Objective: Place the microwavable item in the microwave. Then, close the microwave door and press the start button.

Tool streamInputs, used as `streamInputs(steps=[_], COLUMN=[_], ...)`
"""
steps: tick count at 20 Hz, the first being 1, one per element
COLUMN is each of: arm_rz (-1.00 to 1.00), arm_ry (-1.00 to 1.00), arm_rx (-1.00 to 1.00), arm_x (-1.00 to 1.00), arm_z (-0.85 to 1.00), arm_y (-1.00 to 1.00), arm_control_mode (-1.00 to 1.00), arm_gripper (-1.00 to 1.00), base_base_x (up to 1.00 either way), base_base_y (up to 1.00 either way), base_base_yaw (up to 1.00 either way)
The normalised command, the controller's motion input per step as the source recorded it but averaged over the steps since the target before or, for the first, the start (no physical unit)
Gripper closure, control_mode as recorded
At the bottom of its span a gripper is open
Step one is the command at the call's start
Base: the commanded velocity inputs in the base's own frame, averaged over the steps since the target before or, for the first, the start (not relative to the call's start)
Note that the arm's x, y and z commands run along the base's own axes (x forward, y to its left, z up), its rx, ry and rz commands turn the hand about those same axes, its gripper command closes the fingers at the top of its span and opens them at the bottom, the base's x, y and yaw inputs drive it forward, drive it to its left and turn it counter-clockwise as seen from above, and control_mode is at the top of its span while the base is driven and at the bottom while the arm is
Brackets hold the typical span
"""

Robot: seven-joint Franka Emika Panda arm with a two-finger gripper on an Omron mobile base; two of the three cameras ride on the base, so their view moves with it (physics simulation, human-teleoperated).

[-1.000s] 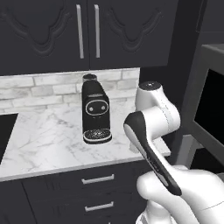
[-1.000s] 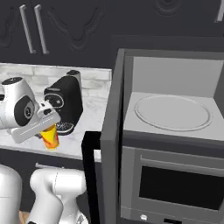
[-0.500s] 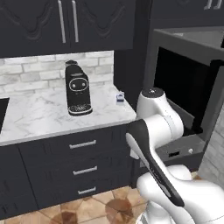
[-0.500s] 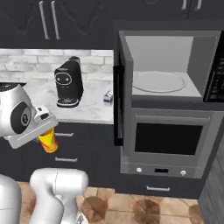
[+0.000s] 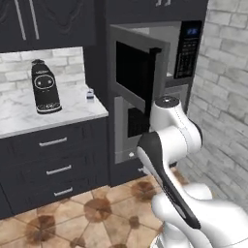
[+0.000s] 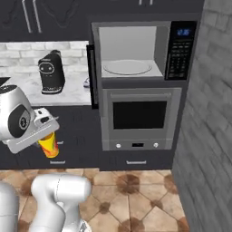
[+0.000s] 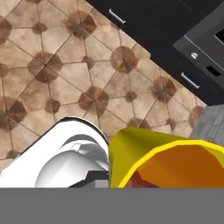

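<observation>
marble counter (image 5: 29, 116), black coffee machine (image 5: 45, 87) and small carton (image 5: 90, 95) on it

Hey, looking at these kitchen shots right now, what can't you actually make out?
- Gripper fingers: hidden behind the yellow cup and the white hand, right base view.
- Cup's base: cut off by the bottom edge, hand view.
- Keypad labels: too small to read.
- Small carton: print too small, left base view.

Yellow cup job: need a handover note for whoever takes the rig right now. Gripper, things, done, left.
Gripper: shut on the yellow cup, held low over the tiled floor, left of the oven.
Microwave: door swung open, turntable bare.
Done: cup picked up.
Left: put cup on the turntable, close the door, press start on the keypad.
</observation>
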Motion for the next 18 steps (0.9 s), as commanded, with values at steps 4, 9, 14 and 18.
streamInputs(steps=[4, 9, 14, 18], arm_rz=[0.00, 0.00, 0.00, 0.00], arm_ry=[0.00, 0.00, 0.00, 0.00], arm_rx=[0.00, 0.00, 0.00, 0.00], arm_x=[0.00, 0.00, 0.00, 0.00], arm_z=[0.00, 0.00, 0.00, 0.00], arm_y=[0.00, 0.00, 0.00, 0.00], arm_control_mode=[1.00, 1.00, 1.00, 1.00], arm_gripper=[1.00, 1.00, 1.00, 1.00], base_base_x=[0.04, 0.47, 0.69, 0.97], base_base_y=[-1.00, -0.94, -0.48, -0.03], base_base_yaw=[-0.01, 0.02, 0.09, 0.12])
